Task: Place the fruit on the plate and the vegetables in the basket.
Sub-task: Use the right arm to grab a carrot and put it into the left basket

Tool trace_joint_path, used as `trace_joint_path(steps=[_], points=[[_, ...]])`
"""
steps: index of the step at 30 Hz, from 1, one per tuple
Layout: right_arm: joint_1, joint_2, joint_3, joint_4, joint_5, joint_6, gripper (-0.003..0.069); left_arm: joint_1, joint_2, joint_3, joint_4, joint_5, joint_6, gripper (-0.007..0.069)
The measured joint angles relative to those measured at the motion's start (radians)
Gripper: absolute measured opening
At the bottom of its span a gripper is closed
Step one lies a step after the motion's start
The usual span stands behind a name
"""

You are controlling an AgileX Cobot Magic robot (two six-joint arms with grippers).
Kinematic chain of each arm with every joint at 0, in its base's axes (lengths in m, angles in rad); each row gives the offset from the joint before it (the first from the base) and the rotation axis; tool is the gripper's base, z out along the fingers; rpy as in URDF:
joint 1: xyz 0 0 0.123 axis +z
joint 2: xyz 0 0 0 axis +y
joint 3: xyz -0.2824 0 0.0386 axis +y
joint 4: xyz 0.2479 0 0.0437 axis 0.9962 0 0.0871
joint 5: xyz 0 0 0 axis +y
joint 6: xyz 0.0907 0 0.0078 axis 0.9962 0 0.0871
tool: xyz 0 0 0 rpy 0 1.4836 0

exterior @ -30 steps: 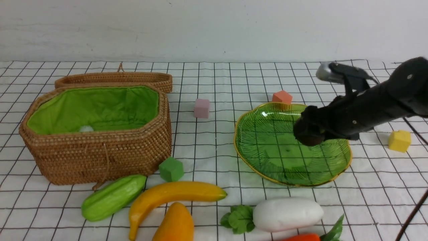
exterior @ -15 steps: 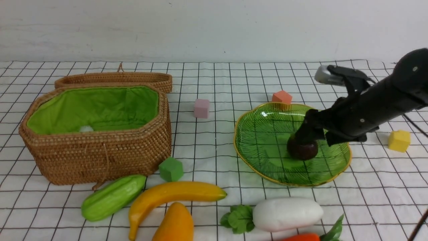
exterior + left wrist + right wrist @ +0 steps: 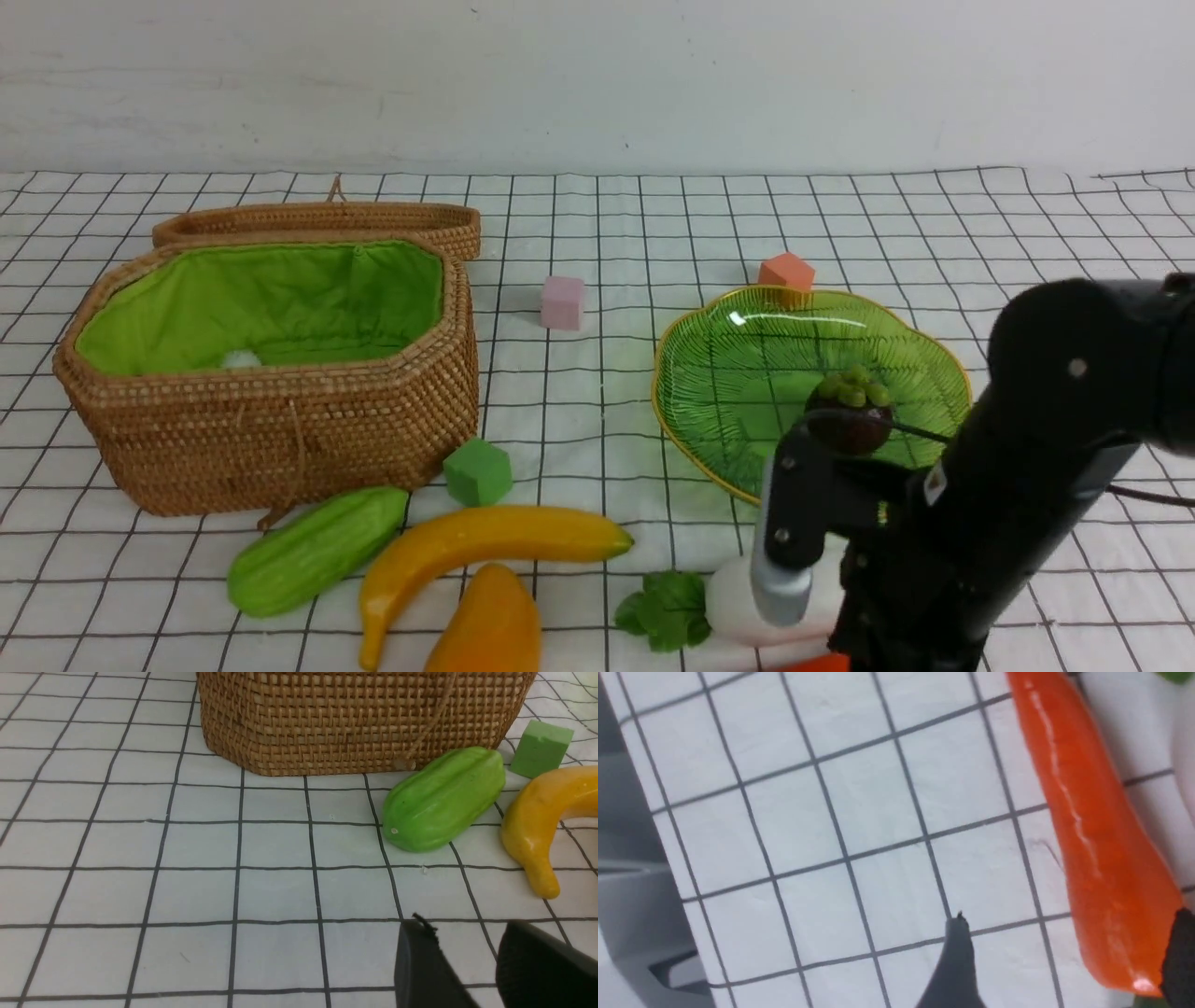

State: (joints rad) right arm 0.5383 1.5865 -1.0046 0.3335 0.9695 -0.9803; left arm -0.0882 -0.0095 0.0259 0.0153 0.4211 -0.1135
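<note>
One of six is done: the mangosteen (image 3: 848, 415) sits on the plate (image 3: 728, 392). Banana (image 3: 485, 546), mango (image 3: 487, 623), gourd (image 3: 317, 551), radish (image 3: 728, 602) and carrot (image 3: 1087, 835) lie on the cloth (image 3: 597, 420). The basket (image 3: 280, 439) shows only a white speck (image 3: 241, 358), possibly lining. The right gripper (image 3: 1064, 952) has its fingers apart astride the carrot's thick end, and the left gripper (image 3: 462, 926) has its fingers apart and empty.

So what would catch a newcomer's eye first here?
Probably the big woven basket on the left, its lid back and bright green lining showing. Next is the green glass plate to its right, with a dark mangosteen sitting in it. Then comes the bulky black right arm at the near right, hiding part of the radish and reaching down by the carrot.
</note>
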Motion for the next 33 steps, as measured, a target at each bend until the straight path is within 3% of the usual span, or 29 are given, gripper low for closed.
trace_joint_path(steps=[8,14,17,18,25,31,33], points=[[0.086,0.115,0.0,-0.244,-0.136,0.113,0.0552,0.0,0.0,0.0,0.0,0.0,0.0,0.0239],[0.088,0.197,-0.003,-0.262,-0.121,0.176,0.0532,0.0,0.0,0.0,0.0,0.0,0.0,0.0239],[0.088,0.205,-0.021,-0.215,-0.059,0.178,0.0399,0.0,0.0,0.0,0.0,0.0,0.0,0.0239],[0.088,0.205,-0.029,-0.194,-0.023,0.178,0.0391,0.0,0.0,0.0,0.0,0.0,0.0,0.0239],[0.093,0.161,-0.23,-0.094,0.154,0.169,0.0399,0.0,0.0,0.0,0.0,0.0,0.0,0.0239],[0.093,0.194,-0.679,0.041,0.153,0.195,0.0399,0.0,0.0,0.0,0.0,0.0,0.0,0.0239],[0.093,0.263,-0.863,0.147,0.083,0.207,0.0399,0.0,0.0,0.0,0.0,0.0,0.0,0.0239]])
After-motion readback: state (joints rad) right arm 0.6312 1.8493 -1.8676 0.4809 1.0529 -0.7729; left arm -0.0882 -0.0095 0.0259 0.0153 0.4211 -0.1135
